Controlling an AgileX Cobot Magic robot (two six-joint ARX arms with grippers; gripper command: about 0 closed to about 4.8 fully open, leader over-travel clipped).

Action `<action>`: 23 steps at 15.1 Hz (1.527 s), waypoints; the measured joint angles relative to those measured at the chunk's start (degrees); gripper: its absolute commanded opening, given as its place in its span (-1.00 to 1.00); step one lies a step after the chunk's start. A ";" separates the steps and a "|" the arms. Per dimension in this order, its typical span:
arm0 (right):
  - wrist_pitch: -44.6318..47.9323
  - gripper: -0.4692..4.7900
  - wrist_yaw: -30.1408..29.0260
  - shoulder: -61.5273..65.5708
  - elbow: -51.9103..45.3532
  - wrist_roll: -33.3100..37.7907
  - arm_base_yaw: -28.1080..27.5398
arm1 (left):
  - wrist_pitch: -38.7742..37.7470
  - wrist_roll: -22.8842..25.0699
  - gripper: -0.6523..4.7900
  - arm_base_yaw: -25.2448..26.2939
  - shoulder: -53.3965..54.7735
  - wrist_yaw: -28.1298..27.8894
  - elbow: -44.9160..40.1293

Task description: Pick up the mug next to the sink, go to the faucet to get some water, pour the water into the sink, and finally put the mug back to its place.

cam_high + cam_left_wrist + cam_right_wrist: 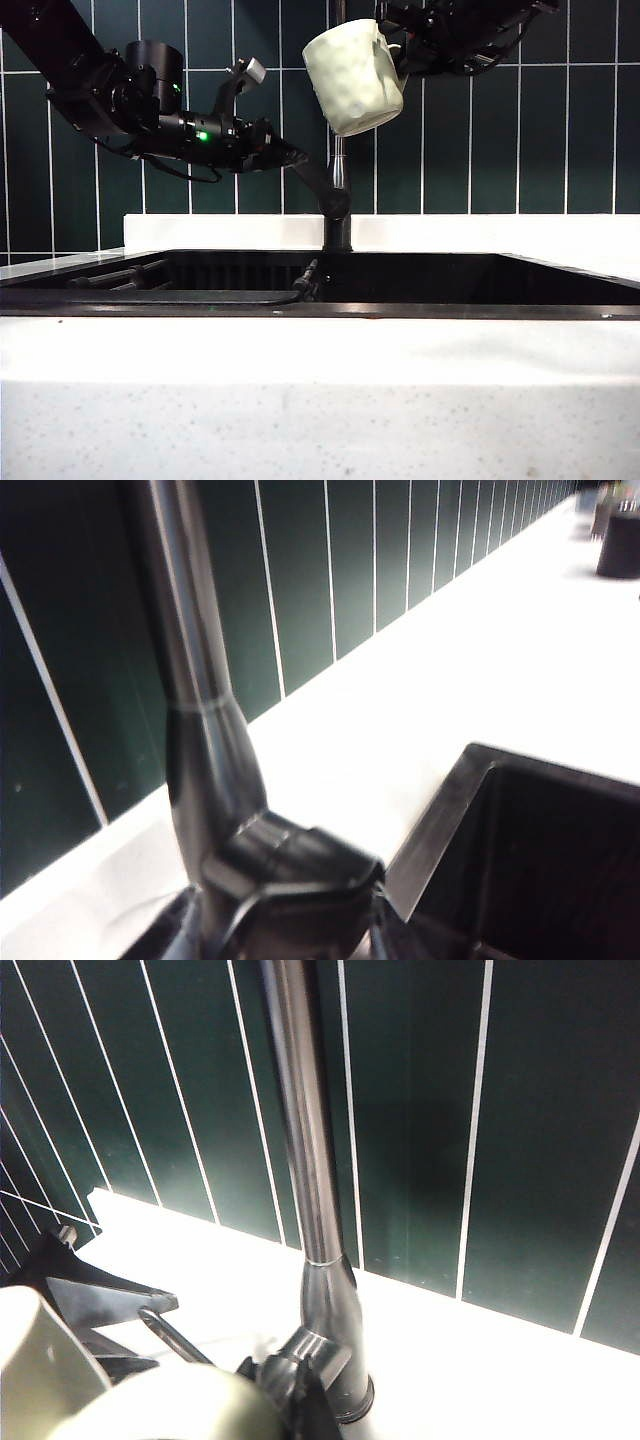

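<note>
Two grippers work at the faucet [338, 190], and the risks start with them. The right gripper [405, 45], high above the sink [400, 280] near the top of the exterior view, is clamped almost fully closed on the mug [354, 77], apparently at its handle side, though the contact itself is hidden behind the mug body. The mug hangs tilted beside the upright pipe, just touching or overlapping it in that view; its dimpled wall fills the near corner of the right wrist view [60, 1380].

The left gripper [290, 155] reaches in from the left with its jaws about half open and holds nothing. Its tip is at the lever [318, 185] just above the faucet base; the left wrist view shows the pipe [195, 680] and base close up, blurred.

What could go wrong:
- The open left fingers may slip past the lever instead of moving it, though they straddle it.
- A hard push could open the flow fully and splash water over the counter [320, 400].
- The tilted mug may sit off the outlet, which is out of frame, so a stream could miss it.
- A swing of the mug could knock it against the pipe.

No water is visible anywhere. The mug's inside cannot be seen; the sink looks dry, holding a black rack with bars.
</note>
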 measured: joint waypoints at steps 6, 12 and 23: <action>3.21 -0.83 0.02 0.00 0.00 -0.02 0.00 | -0.83 -3.06 0.01 0.17 -0.02 5.81 0.02; 3.15 -0.83 -1.29 0.02 -0.02 -0.07 0.07 | -1.33 -3.93 0.01 0.24 -0.02 7.26 0.02; 1.90 -0.83 -2.32 0.11 -0.02 -0.24 0.07 | -1.38 -1.51 0.01 -0.04 -0.02 -1.62 0.02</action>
